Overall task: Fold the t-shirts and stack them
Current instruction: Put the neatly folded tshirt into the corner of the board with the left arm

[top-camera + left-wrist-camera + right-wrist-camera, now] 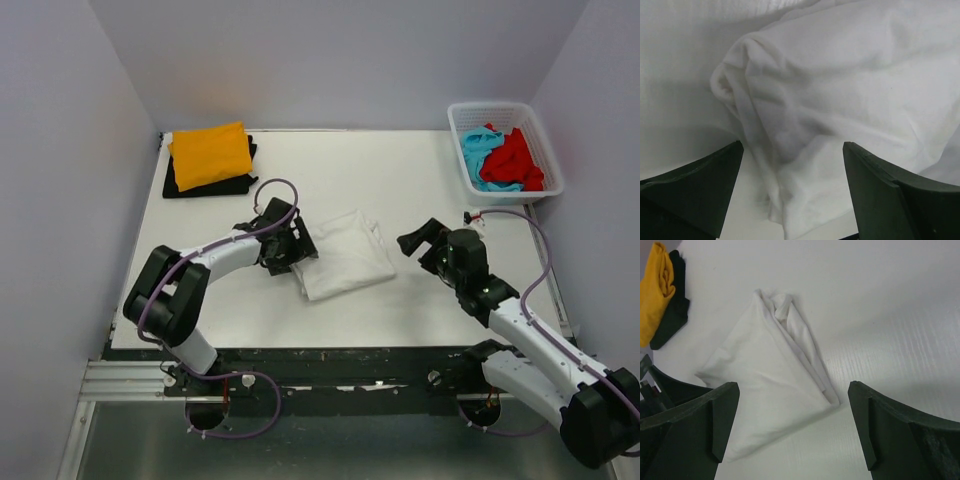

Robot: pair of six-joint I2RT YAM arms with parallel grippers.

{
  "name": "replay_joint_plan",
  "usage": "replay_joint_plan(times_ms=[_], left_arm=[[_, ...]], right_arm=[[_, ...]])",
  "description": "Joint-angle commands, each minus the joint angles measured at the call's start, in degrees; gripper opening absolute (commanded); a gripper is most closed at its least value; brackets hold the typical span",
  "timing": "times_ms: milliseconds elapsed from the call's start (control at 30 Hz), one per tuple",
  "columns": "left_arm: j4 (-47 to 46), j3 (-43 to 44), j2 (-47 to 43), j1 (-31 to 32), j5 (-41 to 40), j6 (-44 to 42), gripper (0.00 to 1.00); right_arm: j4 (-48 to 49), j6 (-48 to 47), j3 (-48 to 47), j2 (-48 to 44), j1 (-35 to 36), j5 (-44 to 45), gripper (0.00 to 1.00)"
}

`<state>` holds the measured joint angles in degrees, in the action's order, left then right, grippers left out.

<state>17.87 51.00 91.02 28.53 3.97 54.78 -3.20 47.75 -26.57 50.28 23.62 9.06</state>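
The left gripper [790, 145] sits at the bunched left edge of the folded white cloth t-shirt [345, 255] with its jaws spread wide and clamping nothing. The right gripper [420, 240] is just beside the shirt's right edge, apart from it, with its jaws equally wide and empty. The shirt lies mid-way across the flat white table [400, 180]; farther back, a folded orange t-shirt [210, 155] rests on a folded black t-shirt [200, 185] at the far-left corner, and a white plastic lattice basket [505, 105] at the far right holds a crumpled red t-shirt [520, 160] and a turquoise t-shirt [480, 150].
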Motion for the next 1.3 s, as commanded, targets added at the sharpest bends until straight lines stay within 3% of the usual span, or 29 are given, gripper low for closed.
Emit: replay_joint_plan(times_ms=[0, 167, 367, 600, 733, 900, 1100, 1267], left_arm=[[0.24, 1.58, 5.23, 3.71, 2.29, 3.51, 0.78], [2.69, 5.25, 10.06, 6.95, 0.02, 4.35, 0.46], [17.57, 16.1, 15.99, 9.03, -15.99, 2.54, 0.0], [24.79, 26.62, 17.6, 9.01, -27.98, -9.03, 0.0], [23.63, 32.89, 18.16, 8.54, -33.28, -24.48, 0.0], [23.29, 40.22, 19.99, 5.65, -40.68, -36.48, 0.0], [13.37, 42.83, 20.0, 0.64, -40.97, -53.54, 0.0], [10.23, 48.69, 21.88, -5.14, -40.6, -61.21, 0.0]], right_arm=[[-2.85, 0.46, 0.82, 0.35, -0.07, 4.23, 1.0], [-2.95, 0.26, 0.64, 1.15, -0.11, 4.24, 1.0], [-3.17, -0.35, 0.75, 0.72, -0.15, 3.57, 1.0], [-3.07, -0.6, 1.53, -1.2, -0.07, 4.21, 1.0], [-3.04, -0.82, 1.52, -1.14, -0.07, 3.8, 1.0], [-1.92, -0.96, 1.63, -0.53, -0.06, 3.26, 1.0], [-1.12, -1.34, 1.43, 0.67, -0.14, 4.13, 1.0], [-0.93, -1.6, 1.44, 1.41, -0.07, 6.34, 1.0]])
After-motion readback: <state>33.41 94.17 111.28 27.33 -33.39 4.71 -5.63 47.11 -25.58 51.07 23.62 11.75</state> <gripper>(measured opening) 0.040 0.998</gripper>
